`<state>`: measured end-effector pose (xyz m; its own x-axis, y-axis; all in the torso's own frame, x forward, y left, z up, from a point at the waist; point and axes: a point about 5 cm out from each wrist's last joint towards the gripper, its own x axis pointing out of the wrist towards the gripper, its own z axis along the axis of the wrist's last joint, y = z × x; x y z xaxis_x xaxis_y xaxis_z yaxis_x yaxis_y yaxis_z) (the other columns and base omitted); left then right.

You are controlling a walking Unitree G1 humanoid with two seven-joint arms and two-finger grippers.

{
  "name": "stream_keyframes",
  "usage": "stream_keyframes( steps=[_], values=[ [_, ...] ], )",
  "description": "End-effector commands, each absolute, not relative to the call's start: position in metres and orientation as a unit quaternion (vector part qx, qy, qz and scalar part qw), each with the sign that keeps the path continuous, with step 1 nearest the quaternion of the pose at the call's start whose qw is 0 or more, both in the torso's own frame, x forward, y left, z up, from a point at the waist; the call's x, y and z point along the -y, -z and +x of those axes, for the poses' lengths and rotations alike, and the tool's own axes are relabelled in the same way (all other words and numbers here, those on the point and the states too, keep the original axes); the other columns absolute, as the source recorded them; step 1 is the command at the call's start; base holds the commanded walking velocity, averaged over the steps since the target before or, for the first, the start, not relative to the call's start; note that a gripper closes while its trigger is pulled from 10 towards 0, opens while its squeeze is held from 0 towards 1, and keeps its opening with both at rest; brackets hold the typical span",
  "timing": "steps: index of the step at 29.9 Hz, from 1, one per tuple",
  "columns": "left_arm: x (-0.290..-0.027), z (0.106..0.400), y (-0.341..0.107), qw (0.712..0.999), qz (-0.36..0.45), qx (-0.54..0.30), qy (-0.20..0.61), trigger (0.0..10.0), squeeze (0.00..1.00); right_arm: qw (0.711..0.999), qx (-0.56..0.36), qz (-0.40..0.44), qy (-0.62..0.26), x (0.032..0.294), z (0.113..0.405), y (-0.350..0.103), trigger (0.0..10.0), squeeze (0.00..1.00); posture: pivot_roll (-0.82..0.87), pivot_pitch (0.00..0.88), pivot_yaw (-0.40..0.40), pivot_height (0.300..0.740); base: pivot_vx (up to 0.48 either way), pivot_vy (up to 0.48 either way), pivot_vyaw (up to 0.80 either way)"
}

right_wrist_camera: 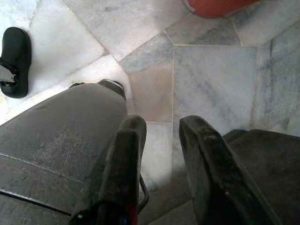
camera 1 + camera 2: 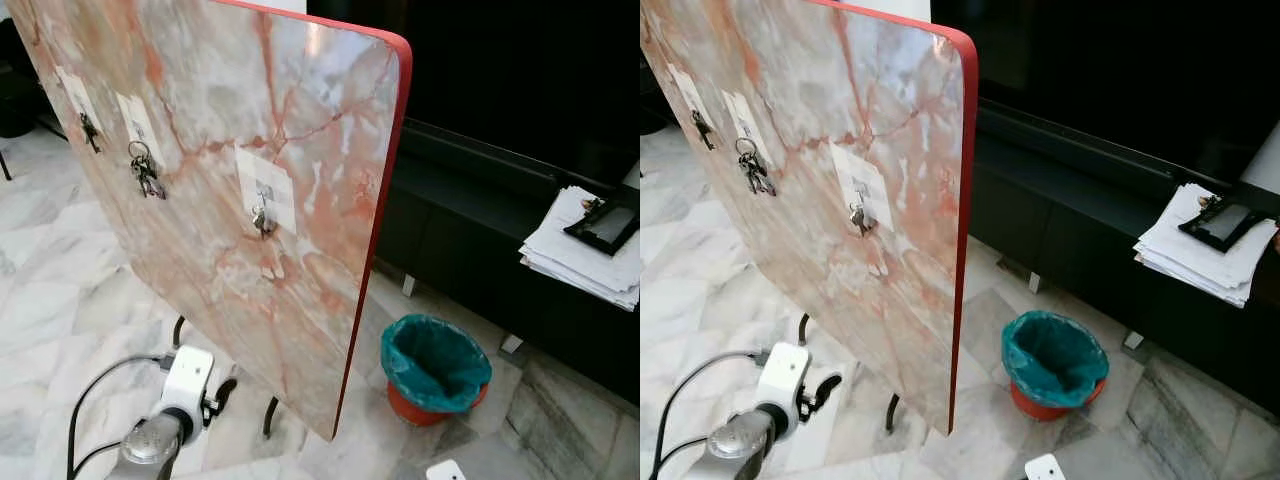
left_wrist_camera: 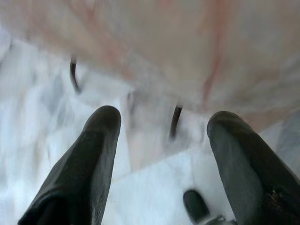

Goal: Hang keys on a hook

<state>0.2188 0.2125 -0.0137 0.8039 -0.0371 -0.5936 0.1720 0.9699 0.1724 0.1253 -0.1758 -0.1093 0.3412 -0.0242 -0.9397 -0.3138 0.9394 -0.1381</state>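
Left gripper low, fingers spread; right gripper slightly parted

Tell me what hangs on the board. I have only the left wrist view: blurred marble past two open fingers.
Observer: The board has three hooks. The middle one holds a key bunch.
Operator: Check the other two.
Observer: Both are taken too, the left hook and the right hook.
Operator: Report the right gripper.
Observer: The right gripper points at the floor, open, with nothing between its fingers.
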Motion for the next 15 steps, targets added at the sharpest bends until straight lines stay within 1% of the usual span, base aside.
stream_keyframes(
  steps=[1, 2, 4, 5, 6, 10, 13, 15],
  values=[
    [-0.217, 0.205, 0.033, 0.932, 0.114, -0.342, 0.043, 10.0, 0.0, 0.795, -0.583, -0.137, -0.098, 0.168, 0.112, 0.114, 10.0, 0.0, -0.06, 0.0, -0.006, 0.74, 0.0, 0.0, 0.0],
    [-0.218, 0.203, 0.037, 0.93, 0.114, -0.347, 0.039, 10.0, 0.0, 0.795, -0.583, -0.137, -0.097, 0.168, 0.112, 0.114, 10.0, 0.0, -0.06, 0.0, -0.006, 0.74, 0.0, 0.0, 0.0],
    [-0.219, 0.192, 0.053, 0.915, 0.108, -0.388, 0.028, 10.0, 0.0, 0.795, -0.583, -0.137, -0.097, 0.168, 0.112, 0.114, 10.0, 0.0, -0.06, 0.0, -0.005, 0.74, 0.0, 0.0, 0.0],
    [-0.219, 0.192, 0.053, 0.915, 0.108, -0.388, 0.028, 10.0, 0.0, 0.795, -0.583, -0.137, -0.097, 0.168, 0.112, 0.114, 10.0, 0.0, -0.06, 0.0, -0.005, 0.74, 0.0, 0.0, 0.0],
    [-0.218, 0.179, 0.067, 0.897, 0.115, -0.426, 0.033, 10.0, 0.0, 0.796, -0.583, -0.135, -0.096, 0.168, 0.112, 0.114, 10.0, 0.0, -0.07, 0.0, -0.001, 0.74, 0.0, 0.0, 0.0],
    [-0.218, 0.163, 0.081, 0.878, 0.112, -0.465, 0.026, 10.0, 0.0, 0.796, -0.583, -0.134, -0.094, 0.168, 0.111, 0.114, 10.0, 0.0, -0.08, 0.0, 0.009, 0.74, 0.0, 0.0, 0.0],
    [-0.215, 0.152, 0.089, 0.865, 0.117, -0.487, 0.025, 10.0, 0.0, 0.796, -0.584, -0.129, -0.088, 0.168, 0.11, 0.114, 10.0, 0.0, -0.1, 0.0, 0.023, 0.74, 0.0, 0.336, 0.0],
    [-0.215, 0.151, 0.091, 0.865, 0.116, -0.488, 0.025, 10.0, 0.0, 0.797, -0.585, -0.127, -0.086, 0.168, 0.109, 0.115, 10.0, 0.0, -0.1, 0.0, 0.025, 0.74, 0.0, 0.461, 0.0]
  ],
)
